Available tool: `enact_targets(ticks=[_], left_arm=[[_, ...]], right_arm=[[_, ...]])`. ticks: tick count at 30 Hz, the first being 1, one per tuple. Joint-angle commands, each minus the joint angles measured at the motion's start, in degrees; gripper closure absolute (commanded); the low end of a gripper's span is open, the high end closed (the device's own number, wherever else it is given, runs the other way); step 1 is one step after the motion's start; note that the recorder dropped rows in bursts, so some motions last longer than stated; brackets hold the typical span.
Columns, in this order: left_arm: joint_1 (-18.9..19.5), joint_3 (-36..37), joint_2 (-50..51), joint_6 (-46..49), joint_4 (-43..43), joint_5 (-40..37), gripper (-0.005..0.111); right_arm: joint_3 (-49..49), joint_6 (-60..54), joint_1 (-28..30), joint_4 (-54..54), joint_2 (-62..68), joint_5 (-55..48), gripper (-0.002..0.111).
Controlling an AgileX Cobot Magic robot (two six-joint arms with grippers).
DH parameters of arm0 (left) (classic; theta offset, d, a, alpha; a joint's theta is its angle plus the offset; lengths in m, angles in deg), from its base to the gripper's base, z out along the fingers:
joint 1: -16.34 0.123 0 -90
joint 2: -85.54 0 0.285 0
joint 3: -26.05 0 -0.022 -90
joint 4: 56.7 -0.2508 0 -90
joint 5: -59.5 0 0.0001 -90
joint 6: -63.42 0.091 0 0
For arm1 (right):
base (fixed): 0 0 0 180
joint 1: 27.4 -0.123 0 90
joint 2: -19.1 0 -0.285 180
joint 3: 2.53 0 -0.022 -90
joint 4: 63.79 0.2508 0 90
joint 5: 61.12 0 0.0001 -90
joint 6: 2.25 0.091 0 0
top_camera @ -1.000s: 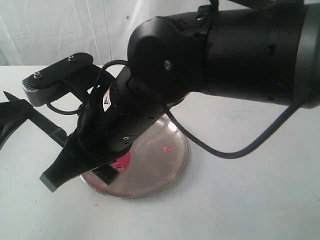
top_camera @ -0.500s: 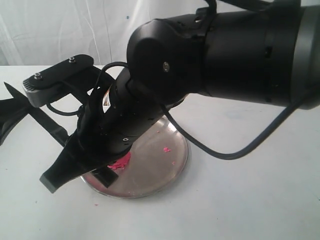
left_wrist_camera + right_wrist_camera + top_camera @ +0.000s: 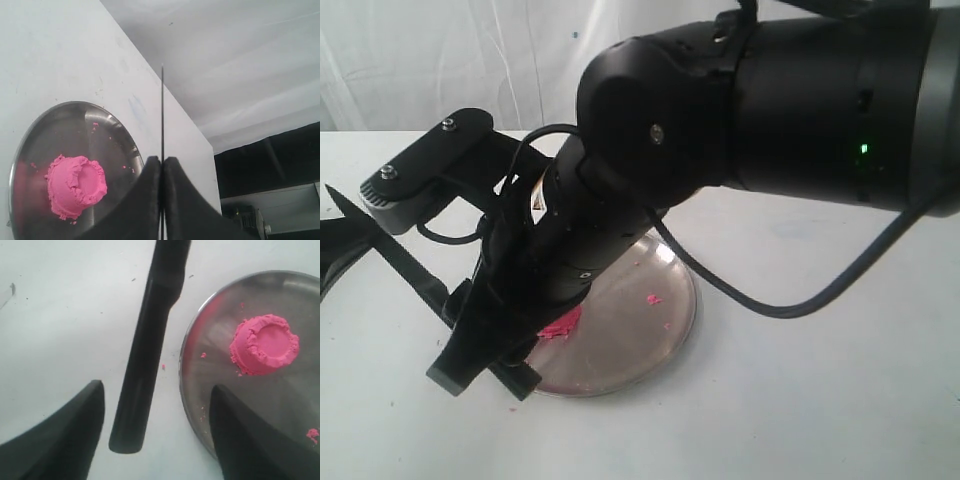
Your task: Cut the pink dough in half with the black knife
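Pink dough (image 3: pixel 264 344) sits clear of plate rim (image 3: pixel 183 356), left hand (image 3: pixel 162 165) pinches black knife (image 3: pixel 162 115), right hand (image 3: pixel 156 387) spread around handle.

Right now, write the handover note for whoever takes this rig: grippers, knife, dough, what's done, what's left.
Left gripper: shut on the black knife, blade sticking out past the fingers.
Right gripper: open, jaws either side of the knife's thick end, not touching it.
Pink dough: one whole lump on the steel plate, uncut.
Done: knife is gripped.
Left: bring the blade over the dough and cut it in half.
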Motion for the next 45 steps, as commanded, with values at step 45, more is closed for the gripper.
enact_targets(ticks=[45], left_arm=[[0.12, -11.12, -0.2, 3.89, 12.04, -17.72, 0.107]], right_arm=[[12.21, 38.86, -19.49, -66.28, 16.42, -17.13, 0.082]])
